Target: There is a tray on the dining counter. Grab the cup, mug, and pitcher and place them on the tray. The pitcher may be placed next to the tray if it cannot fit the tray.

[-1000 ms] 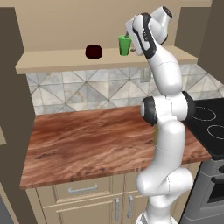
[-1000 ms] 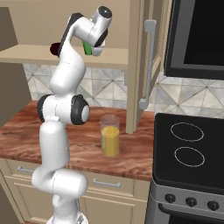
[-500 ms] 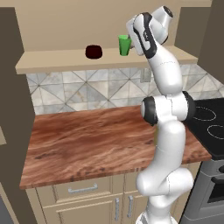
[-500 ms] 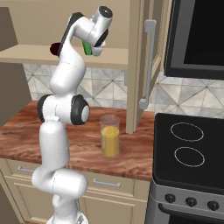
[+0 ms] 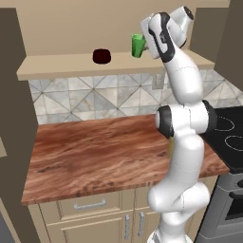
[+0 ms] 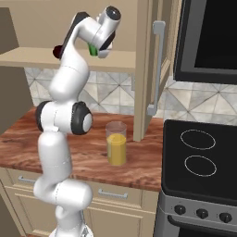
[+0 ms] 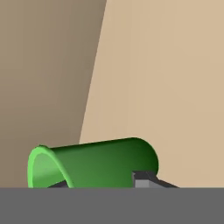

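In the left base view the arm reaches up to the high shelf (image 5: 71, 66), and the gripper (image 5: 147, 46) sits against the green cup (image 5: 137, 45), which is held a little tilted, just off the shelf. The dark mug (image 5: 101, 56) rests on the same shelf, well apart to the cup's left. The wood counter (image 5: 95, 152) below is bare on this side but for a sliver of yellow beside the arm. Compared with a second ago the arm has barely moved; what has changed is the claw, which was spread wide around the cup and has now drawn in.

In the right base view a strip of green cup (image 6: 94, 50) shows under the hand, and the pitcher (image 6: 116, 143) of orange liquid stands on the counter just beside the arm's elbow, next to the stove (image 6: 203, 152).

In the hand view the cup (image 7: 94, 164) lies across the bottom of the picture, one dark fingertip (image 7: 146, 179) pressed against its side. The claw looks clenched on the cup, so the grasp seems made and carrying it away from the shelf should come next. No tray appears here.
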### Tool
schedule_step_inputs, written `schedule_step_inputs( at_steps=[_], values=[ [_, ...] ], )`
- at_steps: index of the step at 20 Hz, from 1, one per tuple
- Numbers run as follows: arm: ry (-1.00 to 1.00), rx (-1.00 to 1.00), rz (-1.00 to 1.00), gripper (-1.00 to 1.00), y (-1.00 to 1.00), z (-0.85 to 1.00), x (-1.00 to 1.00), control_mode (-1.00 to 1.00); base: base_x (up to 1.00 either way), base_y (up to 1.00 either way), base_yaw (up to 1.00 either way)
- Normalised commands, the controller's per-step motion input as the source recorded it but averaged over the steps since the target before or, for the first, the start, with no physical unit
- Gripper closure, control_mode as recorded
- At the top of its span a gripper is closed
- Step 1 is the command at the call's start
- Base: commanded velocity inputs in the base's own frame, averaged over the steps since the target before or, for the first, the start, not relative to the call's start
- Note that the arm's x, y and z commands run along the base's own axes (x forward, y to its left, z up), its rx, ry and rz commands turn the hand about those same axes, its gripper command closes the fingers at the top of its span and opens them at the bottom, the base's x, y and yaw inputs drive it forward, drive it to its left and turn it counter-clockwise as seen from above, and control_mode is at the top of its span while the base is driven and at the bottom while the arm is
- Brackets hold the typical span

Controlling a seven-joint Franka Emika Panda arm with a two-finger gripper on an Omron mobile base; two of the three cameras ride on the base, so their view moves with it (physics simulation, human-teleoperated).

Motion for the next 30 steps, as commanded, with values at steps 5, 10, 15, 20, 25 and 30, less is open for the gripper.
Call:
schedule_step_inputs(
  at_steps=[5, 10, 15, 20, 25, 30],
  values=[
    [-0.12, 0.08, -0.15, 1.0, -0.06, 0.0, -0.27, -1.0, 0.0, 0.0, 0.0],
    [-0.13, 0.05, -0.18, 1.0, -0.05, 0.0, -0.39, -1.0, 0.0, 0.0, 0.0],
    [-0.07, 0.0, -0.14, 1.0, 0.0, 0.0, -0.62, -1.0, 0.0, 0.0, 0.0],
    [-0.01, 0.0, -0.07, 1.0, 0.0, 0.01, -0.91, -1.0, 0.0, 0.0, 0.0],
    [0.05, 0.0, -0.05, 1.0, 0.0, 0.3, -0.61, -1.0, 0.0, 0.0, 0.0],
    [0.17, 0.0, -0.05, 1.0, -0.01, 0.38, -0.36, -1.0, 0.0, 0.0, 0.0]
  ],
)
